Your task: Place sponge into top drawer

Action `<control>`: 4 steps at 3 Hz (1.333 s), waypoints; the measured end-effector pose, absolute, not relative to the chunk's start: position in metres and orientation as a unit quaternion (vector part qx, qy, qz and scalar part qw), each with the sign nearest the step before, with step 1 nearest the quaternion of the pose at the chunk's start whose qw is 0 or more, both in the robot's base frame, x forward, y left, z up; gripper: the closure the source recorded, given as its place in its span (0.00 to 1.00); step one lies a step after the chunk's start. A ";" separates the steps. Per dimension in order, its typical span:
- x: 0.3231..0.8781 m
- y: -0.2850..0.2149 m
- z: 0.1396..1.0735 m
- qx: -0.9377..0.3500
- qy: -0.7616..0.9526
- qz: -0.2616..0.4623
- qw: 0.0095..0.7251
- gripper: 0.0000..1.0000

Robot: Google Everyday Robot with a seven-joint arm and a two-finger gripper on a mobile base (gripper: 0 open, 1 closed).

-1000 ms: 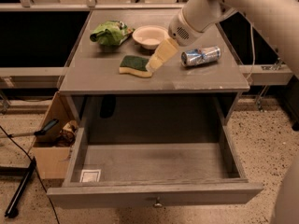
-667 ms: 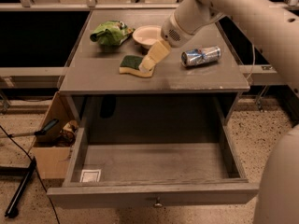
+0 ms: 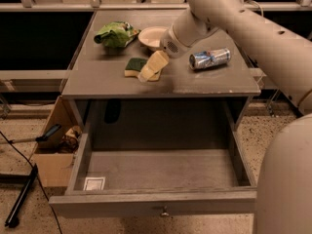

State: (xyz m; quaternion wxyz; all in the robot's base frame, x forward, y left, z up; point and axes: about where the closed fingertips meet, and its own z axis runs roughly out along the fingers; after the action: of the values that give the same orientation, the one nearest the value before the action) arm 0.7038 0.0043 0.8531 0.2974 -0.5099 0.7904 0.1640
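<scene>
Gripper [image 3: 148, 72] at right end of sponge [image 3: 132, 65] on tabletop [image 3: 97, 79]; open or closed, cannot tell. Drawer [image 3: 151, 202] open below. Bowl [image 3: 148, 35], can [image 3: 209, 58] nearby.

We see a dim, warm-toned indoor scene, lit from above. The grey table top [image 3: 97, 77] catches a soft sheen. The gripper [image 3: 152, 66], pale and well lit, hangs over the sponge [image 3: 132, 66] near the table's middle. The can [image 3: 209, 58] shows small bright glints. Deep shadow fills the space under the table top and spills into the far part of the open top drawer [image 3: 161, 172].
</scene>
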 end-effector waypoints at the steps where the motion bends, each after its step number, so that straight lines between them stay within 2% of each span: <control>1: 0.704 0.008 0.841 -0.509 0.791 0.164 0.297 0.00; 2: 0.704 0.004 0.832 -0.505 0.794 0.164 0.297 0.00; 4: 0.704 0.004 0.832 -0.505 0.794 0.164 0.297 0.48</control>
State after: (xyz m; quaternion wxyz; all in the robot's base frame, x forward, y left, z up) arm 0.7036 0.0044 0.8318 0.2971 -0.5050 0.7937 0.1637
